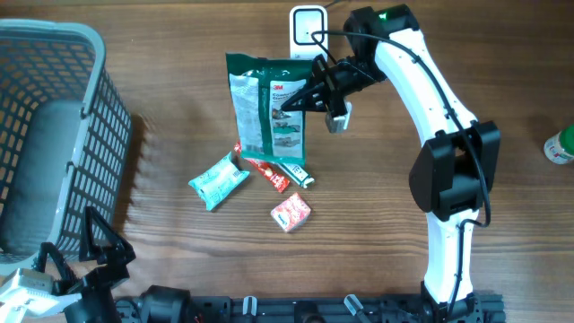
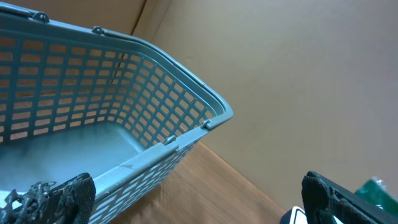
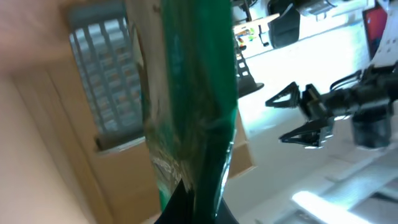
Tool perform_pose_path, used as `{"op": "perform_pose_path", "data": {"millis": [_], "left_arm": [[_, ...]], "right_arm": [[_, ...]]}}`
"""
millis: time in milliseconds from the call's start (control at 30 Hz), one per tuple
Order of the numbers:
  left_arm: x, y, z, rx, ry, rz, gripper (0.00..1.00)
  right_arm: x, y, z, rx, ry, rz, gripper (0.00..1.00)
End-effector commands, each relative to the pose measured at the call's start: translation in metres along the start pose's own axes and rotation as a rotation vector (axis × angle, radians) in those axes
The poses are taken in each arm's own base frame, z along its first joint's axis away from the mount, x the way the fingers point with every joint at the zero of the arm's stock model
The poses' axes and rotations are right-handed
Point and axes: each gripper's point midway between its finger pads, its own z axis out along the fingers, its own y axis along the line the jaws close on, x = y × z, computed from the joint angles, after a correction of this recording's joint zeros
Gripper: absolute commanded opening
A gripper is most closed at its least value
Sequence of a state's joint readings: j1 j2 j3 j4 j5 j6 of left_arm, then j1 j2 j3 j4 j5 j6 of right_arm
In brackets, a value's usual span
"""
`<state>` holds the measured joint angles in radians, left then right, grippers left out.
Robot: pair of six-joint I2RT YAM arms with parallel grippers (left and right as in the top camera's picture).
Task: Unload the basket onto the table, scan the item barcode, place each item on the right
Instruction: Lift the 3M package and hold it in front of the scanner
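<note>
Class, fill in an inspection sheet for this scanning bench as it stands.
Surface: wooden table, no spills seen.
Job's things: green packet held near the scanner.
Clutter: teal packet, red tube and red box lying loose; basket at left; green bottle at right edge.
Grippers: right gripper shut on green packet; left gripper open by basket.
Cables: black cable along right arm.
Surroundings: blurred room in right wrist view.
</note>
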<state>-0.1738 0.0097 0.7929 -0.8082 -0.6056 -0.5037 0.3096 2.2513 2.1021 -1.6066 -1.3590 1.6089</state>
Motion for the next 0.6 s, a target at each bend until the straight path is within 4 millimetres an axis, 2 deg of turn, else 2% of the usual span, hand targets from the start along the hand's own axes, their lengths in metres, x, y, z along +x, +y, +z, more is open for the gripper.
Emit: {"op": "perform_pose_path", "data": {"millis": [0,33,100,133,167,233,300,367,433,500,533,567], "left_arm": [[-0.003,0.002,-0.001,-0.012,-0.013,-0.009,1.0],[-0.003,0.002,-0.001,-0.012,-0.013,-0.009,1.0],[-0.003,0.002,-0.001,-0.012,-0.013,-0.009,1.0],[-0.003,0.002,-0.001,-0.012,-0.012,-0.009,1.0],[-0.003,0.002,-0.001,-0.012,-0.012,-0.009,1.0],[-0.003,0.002,-0.001,-0.012,-0.013,-0.009,1.0],[-0.003,0.002,-0.001,-0.012,-0.012,-0.009,1.0],[-0.003,0.002,-0.001,-0.012,-0.012,-0.009,1.0],[-0.003,0.002,-0.001,-0.012,-0.013,-0.009,1.0],[-0.003,0.002,-0.001,-0.012,-0.012,-0.009,1.0],[-0.003,0.002,-0.001,-0.012,-0.013,-0.009,1.0],[-0.003,0.002,-0.001,-0.012,-0.012,-0.009,1.0]], "right_arm": [[0.044,-0.008,-0.003,-0.051,0.21,-0.621,0.04],[0.05,-0.011,-0.004,-0.075,0.223,-0.796,0.04],[0.033,-0.016,-0.002,-0.028,0.061,-0.884,0.04],[0.014,-0.026,-0.009,0.039,-0.181,-0.951,0.04],[0.012,-0.033,-0.016,0.06,-0.289,-1.001,0.04],[0.018,-0.05,-0.032,0.073,-0.473,-1.086,0.04],[0.024,-0.058,-0.064,0.024,-0.759,-1.13,0.04],[0.029,-0.063,-0.081,-0.003,-0.885,-1.165,0.04],[0.031,-0.055,-0.093,-0.007,-0.981,-1.24,0.04],[0.038,-0.038,-0.094,-0.011,-1.003,-1.361,0.04],[0.042,-0.027,-0.093,-0.027,-1.007,-1.416,0.04],[0.053,-0.006,-0.092,-0.054,-1.013,-1.542,0.05]]}}
